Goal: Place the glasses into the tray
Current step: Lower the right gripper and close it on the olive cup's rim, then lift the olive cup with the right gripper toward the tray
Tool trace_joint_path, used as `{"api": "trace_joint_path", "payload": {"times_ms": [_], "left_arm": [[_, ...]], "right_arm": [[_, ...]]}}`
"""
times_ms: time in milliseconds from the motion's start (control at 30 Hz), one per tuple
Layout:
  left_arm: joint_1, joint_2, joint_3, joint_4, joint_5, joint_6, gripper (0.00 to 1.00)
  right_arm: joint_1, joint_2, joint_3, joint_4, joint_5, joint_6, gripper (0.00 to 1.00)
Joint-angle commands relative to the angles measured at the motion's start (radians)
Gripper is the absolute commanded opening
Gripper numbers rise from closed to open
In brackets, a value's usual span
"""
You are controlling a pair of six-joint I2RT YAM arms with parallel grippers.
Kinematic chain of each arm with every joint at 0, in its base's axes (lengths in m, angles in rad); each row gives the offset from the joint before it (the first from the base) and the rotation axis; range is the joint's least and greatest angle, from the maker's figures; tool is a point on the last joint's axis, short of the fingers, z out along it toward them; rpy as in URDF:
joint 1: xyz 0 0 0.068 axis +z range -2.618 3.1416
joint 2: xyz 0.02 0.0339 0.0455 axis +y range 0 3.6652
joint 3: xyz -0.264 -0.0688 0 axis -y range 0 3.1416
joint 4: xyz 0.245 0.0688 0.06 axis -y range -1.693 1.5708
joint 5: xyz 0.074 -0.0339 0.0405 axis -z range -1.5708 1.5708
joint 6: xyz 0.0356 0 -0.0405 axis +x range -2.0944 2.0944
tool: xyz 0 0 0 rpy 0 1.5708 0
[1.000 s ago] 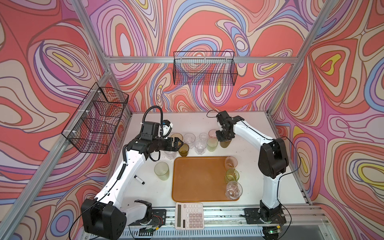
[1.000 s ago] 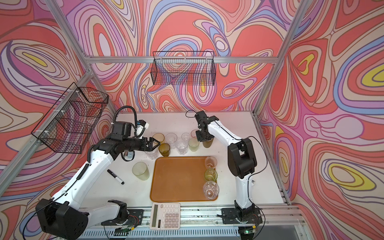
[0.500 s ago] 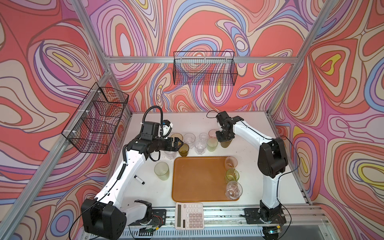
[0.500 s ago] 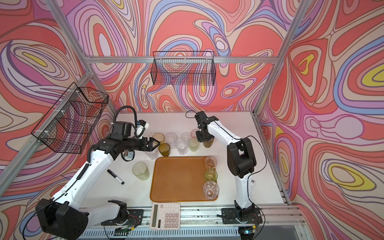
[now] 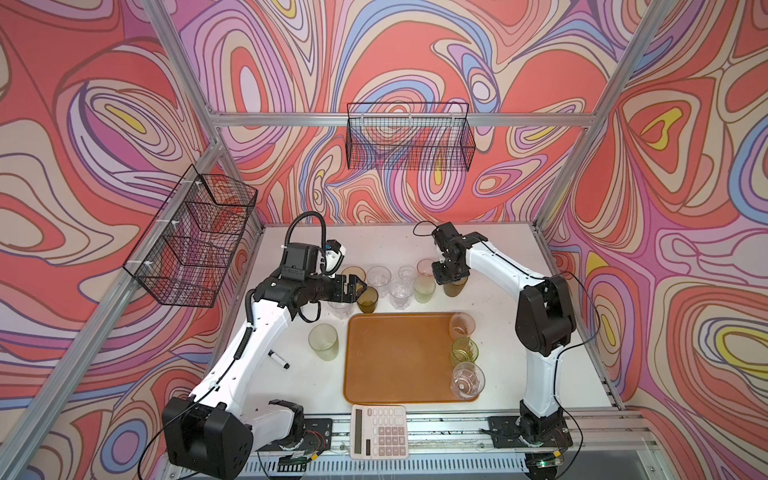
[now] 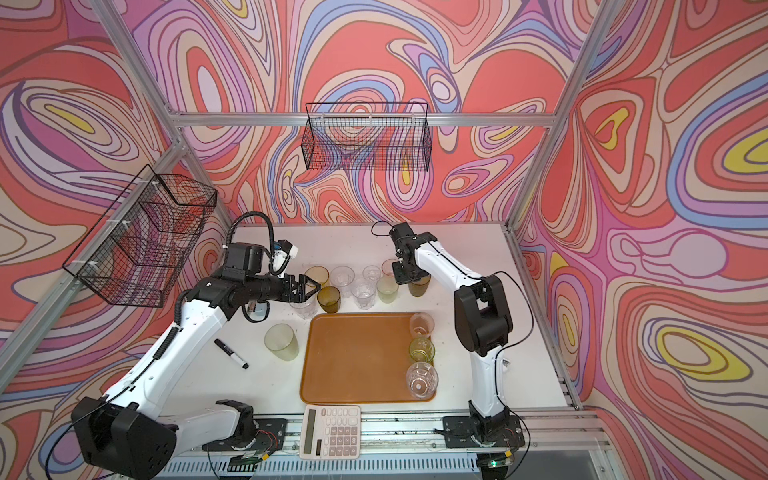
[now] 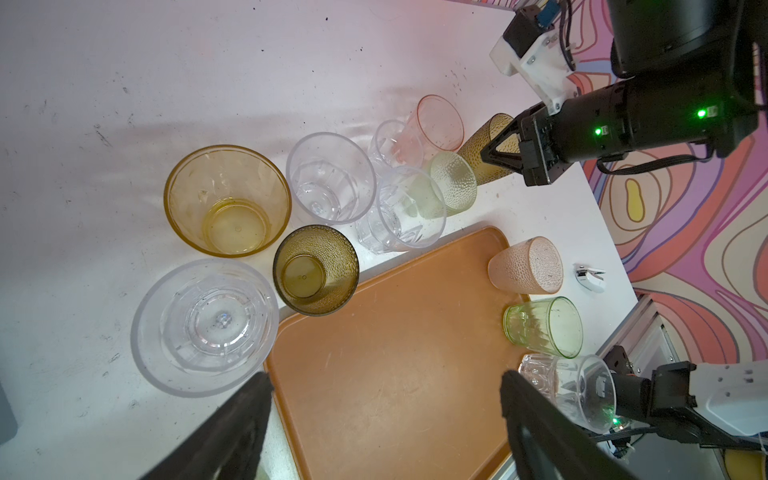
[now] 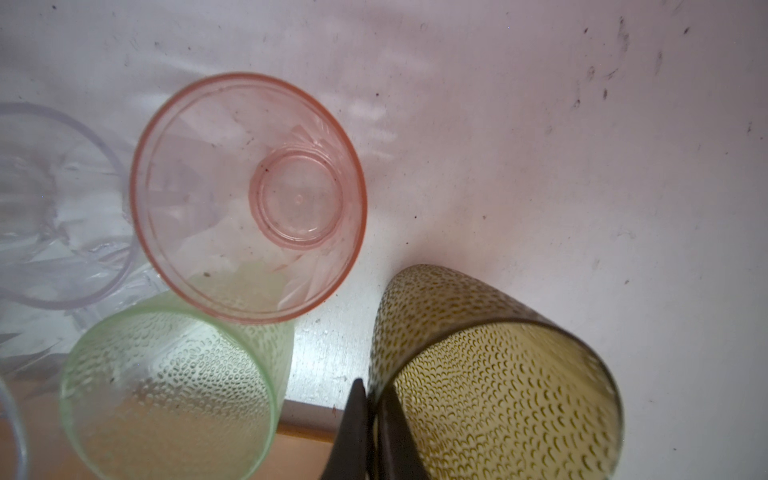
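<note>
Both top views are showing three glasses [image 5: 461, 351] in the tray [image 5: 395, 361], others waiting outside, right gripper [image 5: 449, 277] pinching an olive glass [image 5: 457, 289], left gripper [image 5: 360, 288] gaping empty.

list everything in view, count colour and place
tray: one, orange-brown, middle of table
tray glasses: three, pink, bright green, clear, along tray's right edge
cluster glasses: eight, clear, amber, olive, pale green, pink, behind tray
olive-brown glass: one, cluster's right end
tall glass: one, pale green, left of tray
marker: one, black and white, left of tall glass
calculator: one, pink, front of tray
wire baskets: two, black, on walls
left gripper: one, black, open above cluster's left end
right gripper: one, black, shut on olive-brown glass rim
</note>
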State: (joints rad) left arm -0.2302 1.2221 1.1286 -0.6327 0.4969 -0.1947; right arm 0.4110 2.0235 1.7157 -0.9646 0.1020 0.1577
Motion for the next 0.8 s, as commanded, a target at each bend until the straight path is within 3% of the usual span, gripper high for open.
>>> {"api": "trace_joint_path", "payload": {"times_ms": [0, 767], "left_arm": [[-0.006, 0.006, 0.007, -0.016, 0.006, 0.013, 0.89], [-0.006, -0.005, 0.01, -0.023, -0.009, 0.02, 0.89]], "right_arm": [[-0.006, -0.035, -0.019, 0.004, 0.022, 0.004, 0.0], [-0.005, -0.182, -0.048, -0.089, -0.014, 0.006, 0.0]]}}
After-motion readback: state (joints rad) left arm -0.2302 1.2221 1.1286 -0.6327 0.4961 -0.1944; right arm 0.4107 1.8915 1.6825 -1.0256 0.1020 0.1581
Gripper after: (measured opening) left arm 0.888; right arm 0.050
